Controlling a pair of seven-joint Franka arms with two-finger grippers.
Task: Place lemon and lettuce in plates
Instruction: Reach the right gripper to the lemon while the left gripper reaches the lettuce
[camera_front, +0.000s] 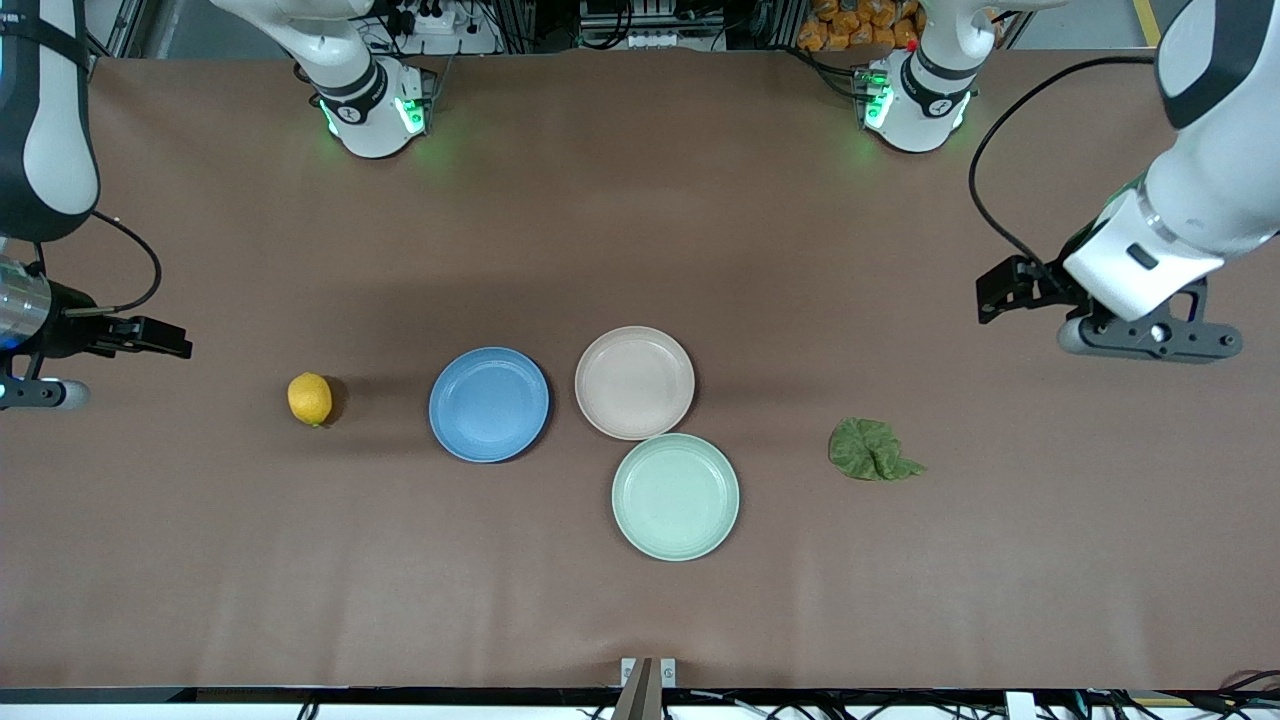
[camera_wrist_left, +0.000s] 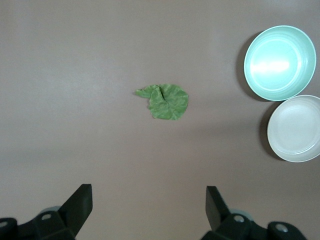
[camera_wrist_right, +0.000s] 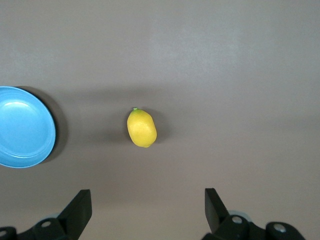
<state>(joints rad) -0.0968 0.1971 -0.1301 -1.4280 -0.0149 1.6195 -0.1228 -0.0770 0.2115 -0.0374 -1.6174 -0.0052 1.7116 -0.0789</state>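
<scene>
The yellow lemon (camera_front: 310, 398) lies on the brown table toward the right arm's end, beside the blue plate (camera_front: 489, 404). The beige-pink plate (camera_front: 634, 382) sits beside the blue one; both are empty. The dark green lettuce (camera_front: 872, 450) lies flat toward the left arm's end. My right gripper (camera_front: 150, 338) is open and empty, raised over bare table near the lemon (camera_wrist_right: 141, 128), its wrist view also showing the blue plate (camera_wrist_right: 22, 127). My left gripper (camera_front: 1005, 288) is open and empty over bare table near the lettuce (camera_wrist_left: 165, 101).
A pale mint-green plate (camera_front: 675, 496) sits nearer the front camera, touching the beige-pink plate's edge; it also shows in the left wrist view (camera_wrist_left: 280, 62), next to the beige-pink plate (camera_wrist_left: 296, 128). Both arm bases stand along the table's back edge.
</scene>
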